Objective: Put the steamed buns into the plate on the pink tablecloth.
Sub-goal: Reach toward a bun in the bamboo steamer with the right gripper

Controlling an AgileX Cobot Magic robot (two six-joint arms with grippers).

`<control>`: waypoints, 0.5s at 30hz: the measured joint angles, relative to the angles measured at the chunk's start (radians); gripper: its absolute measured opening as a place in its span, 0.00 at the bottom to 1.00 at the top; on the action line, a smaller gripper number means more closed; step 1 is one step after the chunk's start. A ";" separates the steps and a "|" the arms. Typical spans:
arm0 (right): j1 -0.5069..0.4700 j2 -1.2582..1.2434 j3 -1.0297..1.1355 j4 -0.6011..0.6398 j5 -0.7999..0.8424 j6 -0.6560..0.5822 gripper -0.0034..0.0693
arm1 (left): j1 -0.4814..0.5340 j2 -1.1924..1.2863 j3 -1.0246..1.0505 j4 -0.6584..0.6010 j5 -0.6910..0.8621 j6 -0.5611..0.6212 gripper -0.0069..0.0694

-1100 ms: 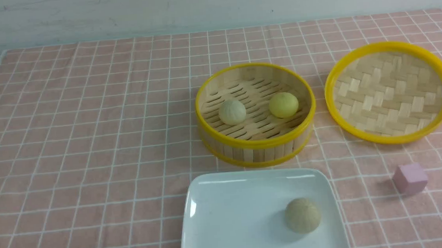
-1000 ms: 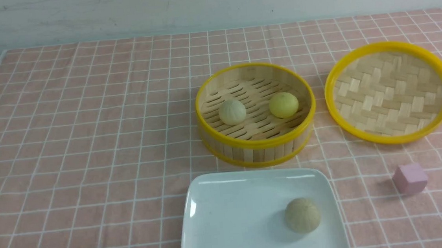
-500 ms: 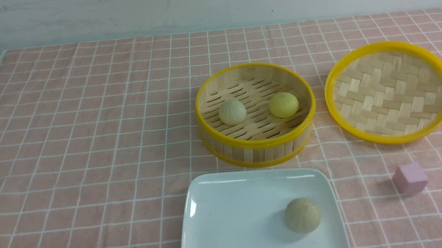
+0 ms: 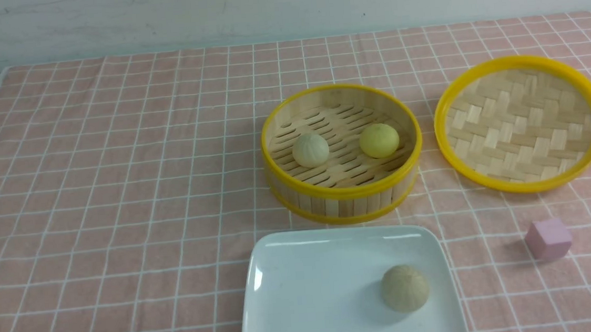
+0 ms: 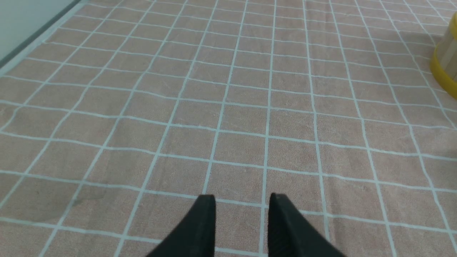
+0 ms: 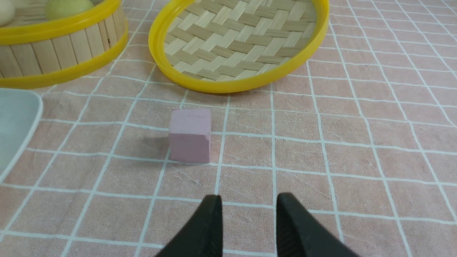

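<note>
Nearest the robot, the right hand [image 6: 248,197] and the left hand [image 5: 242,196] hang low over the pink tablecloth [image 4: 119,201]. Both point forward, fingers a narrow gap apart with nothing between them. Just ahead, the plate [image 4: 304,276] carries one greyish bun [image 4: 404,288] on its right side, and a pink cube [image 6: 190,135] lies directly before the right hand. Beyond the plate, the basket [image 4: 345,196] holds the pale bun [image 4: 310,150] and the yellow bun [image 4: 379,140], ahead and leftward of the right hand, which I judge the nearer one.
</note>
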 joint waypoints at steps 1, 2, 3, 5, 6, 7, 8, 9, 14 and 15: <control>0.000 0.000 0.000 0.000 0.000 0.000 0.38 | 0.000 0.000 0.000 0.000 0.000 0.000 0.41; 0.000 0.000 0.000 0.000 0.000 0.000 0.38 | 0.000 0.000 0.000 0.000 0.000 0.000 0.41; 0.000 0.000 0.000 0.000 0.000 0.000 0.38 | 0.000 0.000 0.000 0.000 0.000 0.000 0.41; 0.000 0.000 0.000 -0.002 0.000 0.000 0.38 | 0.000 0.000 0.000 0.000 0.000 0.000 0.41; 0.000 0.000 0.000 -0.010 0.000 0.000 0.38 | 0.000 0.000 0.000 0.000 0.000 0.000 0.41; 0.000 0.000 0.000 -0.012 -0.001 0.000 0.38 | 0.000 0.000 0.000 0.000 0.000 0.000 0.41; 0.000 0.000 0.000 -0.036 -0.005 0.000 0.38 | 0.000 0.000 0.000 0.000 0.000 0.000 0.41; 0.000 0.000 0.000 -0.036 -0.005 0.000 0.38 | 0.000 0.000 0.000 0.000 0.000 0.000 0.41; 0.000 0.000 0.008 0.151 -0.065 0.229 0.38 | 0.000 0.000 0.000 -0.273 -0.005 -0.218 0.41; 0.000 0.000 0.008 0.151 -0.067 0.229 0.38 | 0.000 0.000 0.000 -0.273 -0.005 -0.218 0.41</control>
